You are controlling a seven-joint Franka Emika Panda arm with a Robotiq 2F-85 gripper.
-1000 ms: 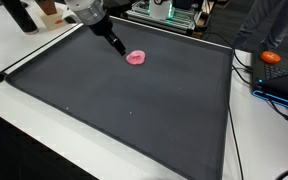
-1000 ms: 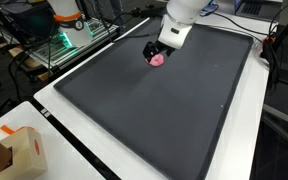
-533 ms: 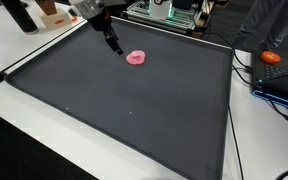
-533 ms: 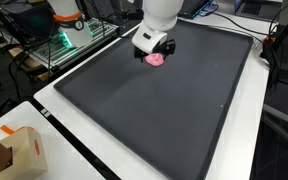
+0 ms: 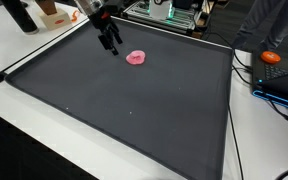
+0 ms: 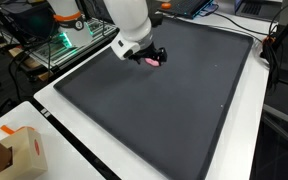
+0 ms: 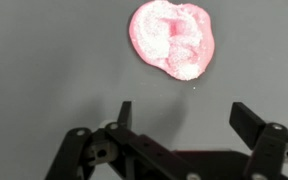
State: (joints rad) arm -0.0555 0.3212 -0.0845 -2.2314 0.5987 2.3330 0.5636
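Pink crumpled blob [image 7: 174,38] lies flat on the black mat [image 5: 134,110], up near the mat's far edge, with nothing touching it. The gripper [image 7: 184,110] hangs over the mat just beside it, jaws spread wide apart and empty.

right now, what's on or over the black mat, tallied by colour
pink: 1, a lump lying on the mat
black: 1, the claw, open, over the mat just short of the lump
total: 2
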